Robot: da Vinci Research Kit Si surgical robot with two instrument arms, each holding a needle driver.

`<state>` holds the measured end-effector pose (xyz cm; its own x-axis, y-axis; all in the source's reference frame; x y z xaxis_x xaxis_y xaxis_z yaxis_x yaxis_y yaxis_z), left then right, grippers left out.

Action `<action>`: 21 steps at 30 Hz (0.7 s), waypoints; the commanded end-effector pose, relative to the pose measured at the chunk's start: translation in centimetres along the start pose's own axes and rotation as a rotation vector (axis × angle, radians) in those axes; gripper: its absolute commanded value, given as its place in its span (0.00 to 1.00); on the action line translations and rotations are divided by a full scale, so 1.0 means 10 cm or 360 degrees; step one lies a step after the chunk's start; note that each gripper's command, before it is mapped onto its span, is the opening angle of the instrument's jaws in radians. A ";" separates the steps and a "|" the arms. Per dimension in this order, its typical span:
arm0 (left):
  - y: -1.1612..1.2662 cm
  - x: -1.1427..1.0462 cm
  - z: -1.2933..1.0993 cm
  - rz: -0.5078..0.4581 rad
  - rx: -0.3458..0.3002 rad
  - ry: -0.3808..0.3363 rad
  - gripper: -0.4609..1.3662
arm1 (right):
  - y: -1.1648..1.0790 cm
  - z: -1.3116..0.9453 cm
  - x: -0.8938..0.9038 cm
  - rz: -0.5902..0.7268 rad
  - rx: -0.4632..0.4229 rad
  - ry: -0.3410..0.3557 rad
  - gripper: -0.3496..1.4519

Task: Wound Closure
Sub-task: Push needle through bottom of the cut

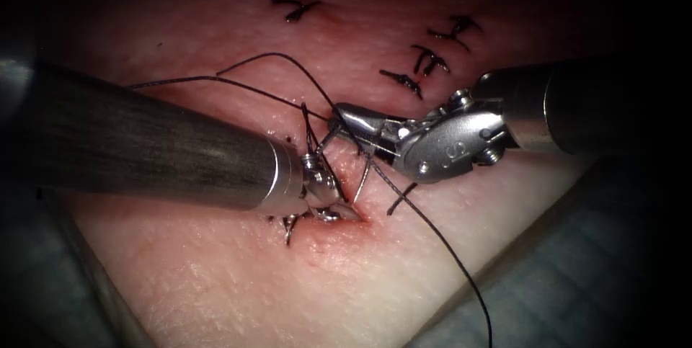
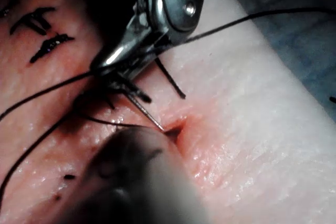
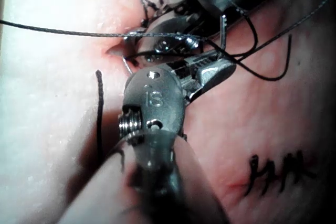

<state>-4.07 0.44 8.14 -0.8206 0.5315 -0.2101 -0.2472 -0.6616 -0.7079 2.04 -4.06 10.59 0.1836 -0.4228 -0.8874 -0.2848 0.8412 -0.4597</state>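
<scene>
Needle (image 1: 364, 175) steeply tilted, tip in cut (image 1: 357, 212), right gripper (image 1: 346, 119) clasping it, left gripper (image 1: 339, 207) unclear.

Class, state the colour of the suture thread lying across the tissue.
Black: the thread shows best in the endoscope view, against the pale tissue.

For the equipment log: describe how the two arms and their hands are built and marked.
Left arm: a dark, matte grey round shaft, a bright steel collar, then a small steel hand. Right arm: the same dark shaft, ending in a polished steel wrist housing with screws, pins and stamped characters, then slim tapered steel hand.
</scene>
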 end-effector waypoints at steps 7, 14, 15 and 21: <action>0.002 0.002 -0.004 0.0008 -0.0007 0.0006 0.79 | -0.015 0.000 0.000 -0.0019 -0.0010 0.0014 0.00; 0.006 0.006 -0.013 0.0003 -0.0023 0.0021 0.76 | -0.036 -0.004 0.000 -0.0043 0.0017 0.0028 0.00; 0.008 0.007 -0.017 -0.0008 -0.0029 0.0030 0.75 | -0.042 -0.005 0.000 -0.0050 0.0027 0.0031 0.00; 0.019 0.007 -0.039 -0.0027 -0.0063 0.0052 0.65 | -0.054 -0.010 0.000 -0.0083 0.0046 0.0043 0.00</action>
<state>-3.98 0.56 7.72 -0.7992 0.5595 -0.2194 -0.2417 -0.6335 -0.7350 2.10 -4.55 10.84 0.1727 -0.4731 -0.8639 -0.2432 0.8295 -0.5028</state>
